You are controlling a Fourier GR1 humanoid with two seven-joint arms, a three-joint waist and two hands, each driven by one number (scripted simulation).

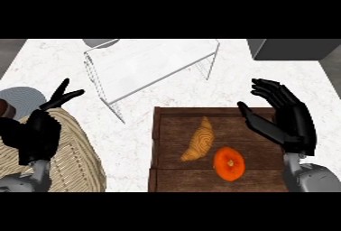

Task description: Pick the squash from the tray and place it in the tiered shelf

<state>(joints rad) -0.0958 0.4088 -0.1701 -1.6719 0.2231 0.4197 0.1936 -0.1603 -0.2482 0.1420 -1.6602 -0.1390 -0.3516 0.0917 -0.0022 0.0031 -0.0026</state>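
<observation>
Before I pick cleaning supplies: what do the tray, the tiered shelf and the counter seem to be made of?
Tray: looks like dark wood, matte, with visible plank lines and grain.
Tiered shelf: probably metal, thin pale wire legs under a pale, smooth top surface.
Counter: seems to be white stone, perhaps marble, faintly speckled and veined.

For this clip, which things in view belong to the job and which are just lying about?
Job:
squash, lying on the tray
tray
shelf
right hand, open above the tray's right edge

Lying about:
croissant on the tray
basket
left hand, resting at left
</observation>
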